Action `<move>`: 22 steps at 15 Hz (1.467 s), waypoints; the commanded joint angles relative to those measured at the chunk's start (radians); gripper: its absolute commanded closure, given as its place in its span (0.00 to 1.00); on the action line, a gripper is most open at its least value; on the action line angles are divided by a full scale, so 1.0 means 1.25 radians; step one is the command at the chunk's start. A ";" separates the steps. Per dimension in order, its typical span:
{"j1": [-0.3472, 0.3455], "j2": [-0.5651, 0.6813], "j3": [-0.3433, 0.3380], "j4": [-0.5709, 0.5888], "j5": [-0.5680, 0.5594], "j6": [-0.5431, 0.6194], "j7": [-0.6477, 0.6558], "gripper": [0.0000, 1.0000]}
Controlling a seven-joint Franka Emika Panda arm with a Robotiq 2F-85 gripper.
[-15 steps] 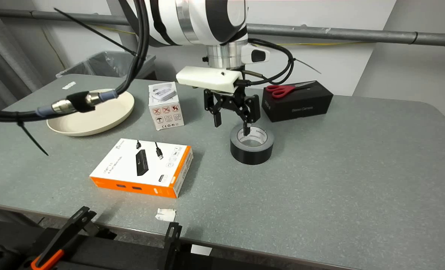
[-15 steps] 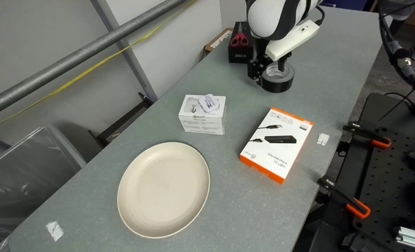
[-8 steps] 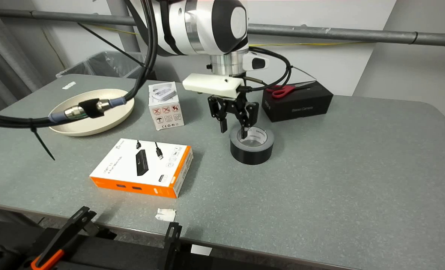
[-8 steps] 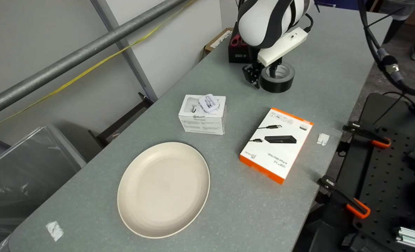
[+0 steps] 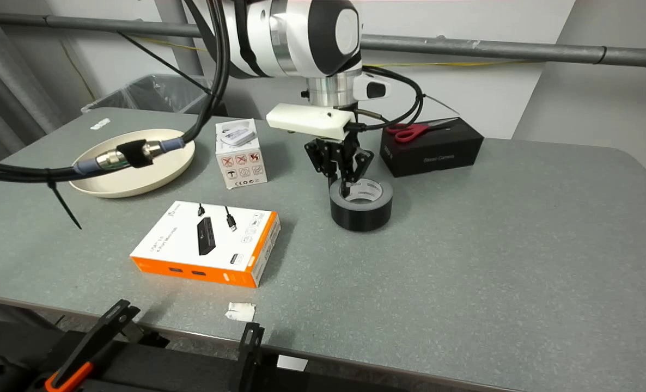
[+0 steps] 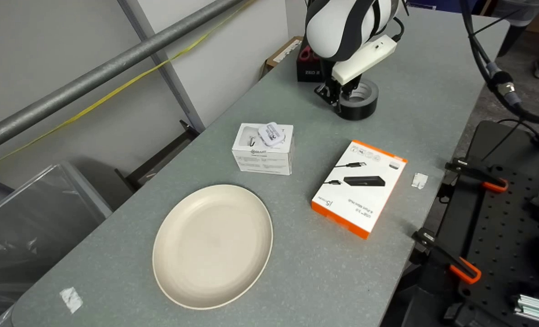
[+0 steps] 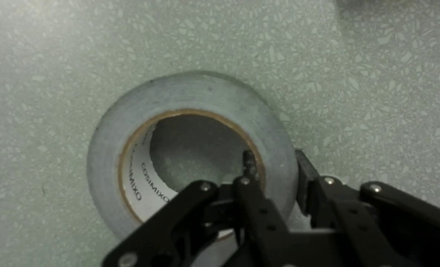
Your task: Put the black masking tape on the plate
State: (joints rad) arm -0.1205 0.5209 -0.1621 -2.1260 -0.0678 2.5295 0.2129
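The black masking tape (image 5: 362, 219) lies flat, hole up, in both exterior views; whether it rests on the table or hangs just above it, I cannot tell. My gripper (image 7: 273, 165) is shut on the ring's wall in the wrist view. One fingertip (image 7: 248, 159) reaches into the hollow centre, and the opposite finger (image 7: 306, 181) presses the outer side. Black linkages cover the ring's near part there. Well away from the tape, the beige plate (image 6: 212, 245) holds nothing; a robot cable crosses in front of that plate (image 5: 157, 175) in an exterior view.
Between tape and plate stand a white box (image 6: 269, 159) with a small white case on top and a flat orange-and-white box (image 6: 360, 186). Behind the gripper sits a black box (image 5: 437, 152) bearing red scissors (image 5: 407, 132). A grey bin (image 6: 37, 236) stands off the table's end.
My gripper came down at the tape's side, then its jaws closed on the ring's wall. The tape has shifted slightly towards the gripper. Plate and boxes stay where they were.
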 commanded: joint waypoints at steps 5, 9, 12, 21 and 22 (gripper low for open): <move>0.022 -0.299 0.048 -0.221 -0.003 0.084 -0.138 0.93; 0.062 -0.456 0.105 -0.309 0.018 0.060 -0.173 0.93; 0.068 -0.423 0.114 -0.282 0.012 0.050 -0.151 0.74; 0.098 -0.472 0.140 -0.307 0.033 0.067 -0.159 0.93; 0.108 -0.476 0.154 -0.303 0.018 0.079 -0.143 0.93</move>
State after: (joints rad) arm -0.0213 -0.0579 0.0001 -2.5227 -0.0480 2.5966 0.0245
